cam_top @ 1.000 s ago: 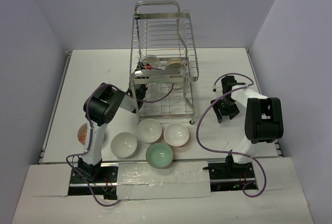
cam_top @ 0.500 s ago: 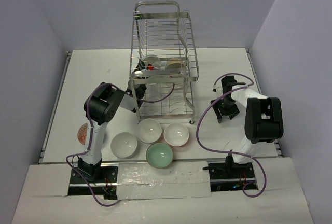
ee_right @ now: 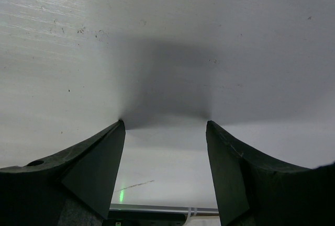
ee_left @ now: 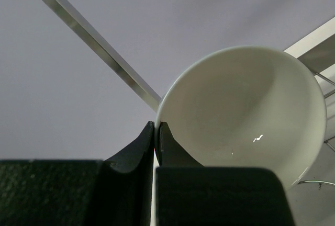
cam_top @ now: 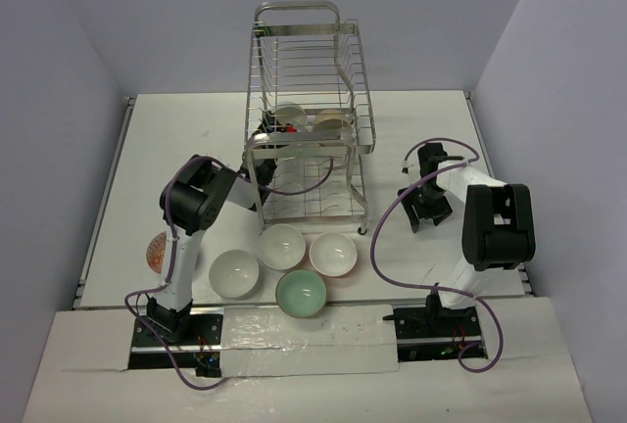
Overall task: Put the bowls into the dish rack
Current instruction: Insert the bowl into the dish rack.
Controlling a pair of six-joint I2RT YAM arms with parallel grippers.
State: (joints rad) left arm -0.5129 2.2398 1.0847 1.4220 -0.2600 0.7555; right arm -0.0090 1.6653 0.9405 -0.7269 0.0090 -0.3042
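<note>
Left tool [ee_left: 157,127]: clenched on the rim of a white bowl [ee_left: 246,116], pinching its edge at lower centre of the left wrist view.
Held bowl's place: tipped on edge in the upper tier of the dish rack [cam_top: 306,70], upper centre of the top view.
Second racked bowl [cam_top: 332,121]: just right of it, same tier.
Right tool [ee_right: 165,124]: released, spread wide over bare tabletop [ee_right: 167,37], right of the rack.
Loose white bowls [cam_top: 282,246]: three, close together on the tabletop below the rack.
Mint green bowl [cam_top: 301,293]: just below those three.
Orange-red bowl [cam_top: 155,250]: far left, partly hidden by the left arm.
</note>
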